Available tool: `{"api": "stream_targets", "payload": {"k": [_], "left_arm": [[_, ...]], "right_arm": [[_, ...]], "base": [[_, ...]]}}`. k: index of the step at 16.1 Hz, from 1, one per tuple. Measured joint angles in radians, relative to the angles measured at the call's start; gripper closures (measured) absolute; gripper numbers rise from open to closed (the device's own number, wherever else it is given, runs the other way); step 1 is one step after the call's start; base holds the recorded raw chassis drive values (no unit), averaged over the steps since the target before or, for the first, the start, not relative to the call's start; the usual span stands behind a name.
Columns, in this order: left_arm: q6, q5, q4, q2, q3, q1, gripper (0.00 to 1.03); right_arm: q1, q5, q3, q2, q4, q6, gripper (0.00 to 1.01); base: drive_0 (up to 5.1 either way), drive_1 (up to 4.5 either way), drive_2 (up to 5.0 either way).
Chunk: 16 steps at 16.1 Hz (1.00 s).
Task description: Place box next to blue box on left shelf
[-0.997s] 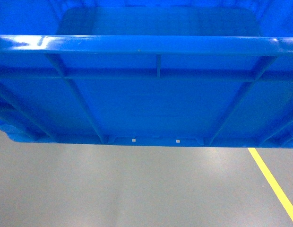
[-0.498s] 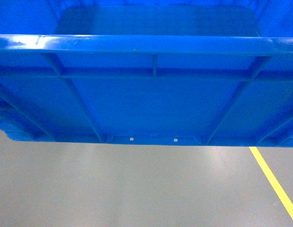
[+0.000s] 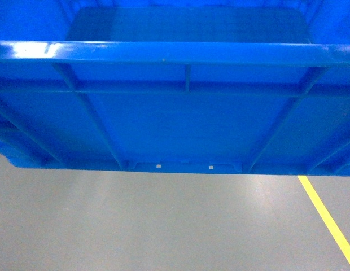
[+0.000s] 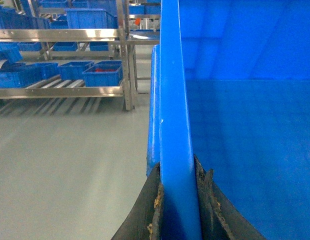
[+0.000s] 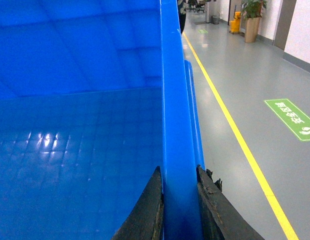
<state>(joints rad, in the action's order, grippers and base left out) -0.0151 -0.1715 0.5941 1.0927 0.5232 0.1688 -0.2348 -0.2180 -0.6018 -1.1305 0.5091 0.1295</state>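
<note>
On my left, a metal-railed shelf (image 4: 60,90) is standing well apart from me across the grey floor (image 4: 65,170), its bed of pale rollers carrying several blue crates (image 4: 102,74), with more crates on the level above. My left pincer (image 4: 179,210) is clamping the thick rim of the box (image 4: 245,150), one dark pad pressing on the outer face of the wall and the other on the inner face, so the rim is running straight up between them in the left wrist view. In the head view the box (image 3: 180,124) is filling the whole upper part of the picture, its near wall facing me with ribs crossing it and two small pale dots sitting at its base edge; it is hanging in the air above the floor (image 3: 163,226), held between my two arms and touching no shelf. My right pincer (image 5: 179,210) is gripping the opposite rim of the box (image 5: 70,150) in the same way, pads closed on either face of the wall. Farther right, a yellow line (image 5: 235,135) is running along the floor beside the box, a green floor marking (image 5: 292,119) is lying beyond it, and a potted plant (image 5: 254,15) is standing at the far end of the aisle.
</note>
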Motion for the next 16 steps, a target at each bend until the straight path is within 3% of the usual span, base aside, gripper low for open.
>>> {"api": "stream_targets", "payload": {"k": [16], "left_arm": [[0.000,-0.002,0.000,0.000,0.000,0.001,0.92]], "right_arm": [[0.000,0.000,0.002,0.000,0.001,0.000,0.90]], "base": [[0.0,3.98,-4.0]]}}
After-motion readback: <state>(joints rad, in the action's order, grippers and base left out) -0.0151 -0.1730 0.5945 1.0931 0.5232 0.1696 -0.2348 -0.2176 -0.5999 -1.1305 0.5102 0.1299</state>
